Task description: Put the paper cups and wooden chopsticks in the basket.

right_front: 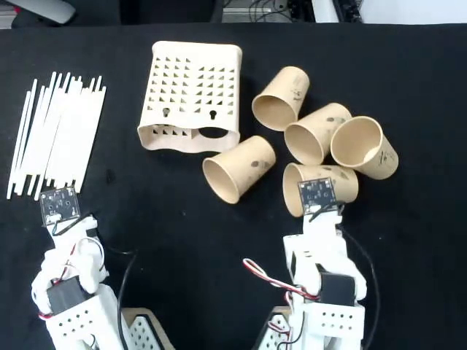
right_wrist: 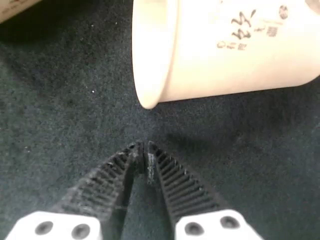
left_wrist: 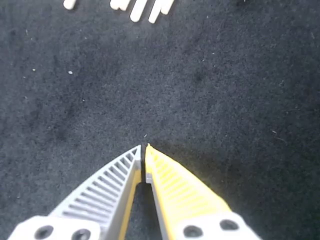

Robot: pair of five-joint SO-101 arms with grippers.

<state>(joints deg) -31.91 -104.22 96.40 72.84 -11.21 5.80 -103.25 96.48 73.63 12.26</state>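
Note:
Several paper cups lie on their sides on the black table, among them one (right_front: 238, 168) just right of the basket and one (right_front: 319, 187) partly under the right arm. The cream perforated basket (right_front: 191, 97) lies at the upper middle. Wooden chopsticks (right_front: 55, 133) are spread in a loose bundle at the left. My right gripper (right_wrist: 143, 149) is shut and empty, its tips just short of a cup's rim (right_wrist: 150, 55). My left gripper (left_wrist: 143, 150) is shut and empty over bare cloth, with chopstick ends (left_wrist: 140, 7) a little ahead of it.
The black cloth (right_front: 408, 87) covers the whole table. Both arm bases (right_front: 73, 306) (right_front: 325, 306) stand at the near edge. Bare cloth lies between the arms and at the far right.

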